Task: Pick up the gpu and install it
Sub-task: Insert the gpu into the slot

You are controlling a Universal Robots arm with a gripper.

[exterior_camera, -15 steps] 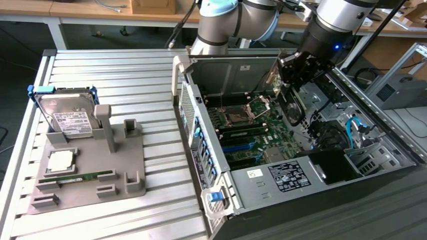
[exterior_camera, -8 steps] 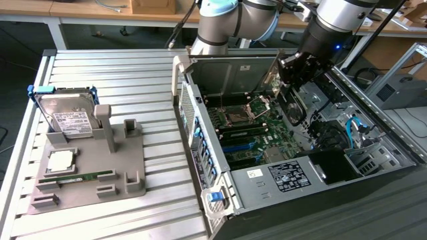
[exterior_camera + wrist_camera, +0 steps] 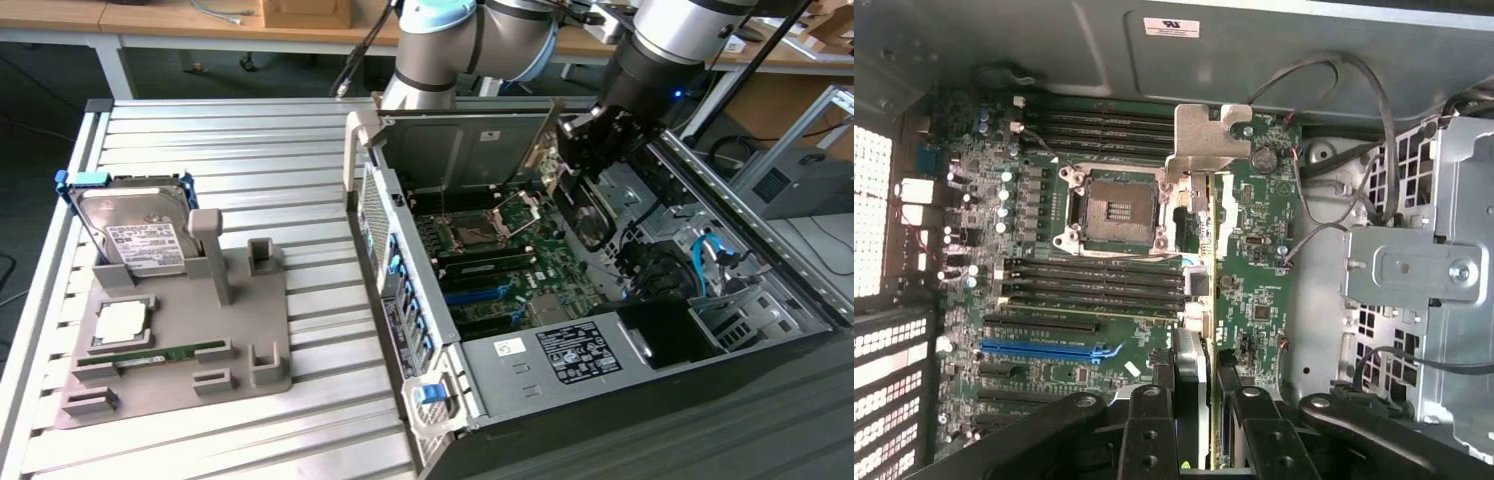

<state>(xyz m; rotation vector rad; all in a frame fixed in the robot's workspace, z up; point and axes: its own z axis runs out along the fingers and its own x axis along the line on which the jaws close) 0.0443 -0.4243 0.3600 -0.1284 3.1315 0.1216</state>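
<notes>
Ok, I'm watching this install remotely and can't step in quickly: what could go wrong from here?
The gpu hangs in the gripper over the motherboard; its bracket could hit the open CPU socket. Loose cables beside the card might snag it. Gripped at one end, it may tilt.

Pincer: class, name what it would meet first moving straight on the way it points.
Probably the motherboard beside the CPU socket, its held gpu touching before the pincer itself; depth is unclear.
</notes>
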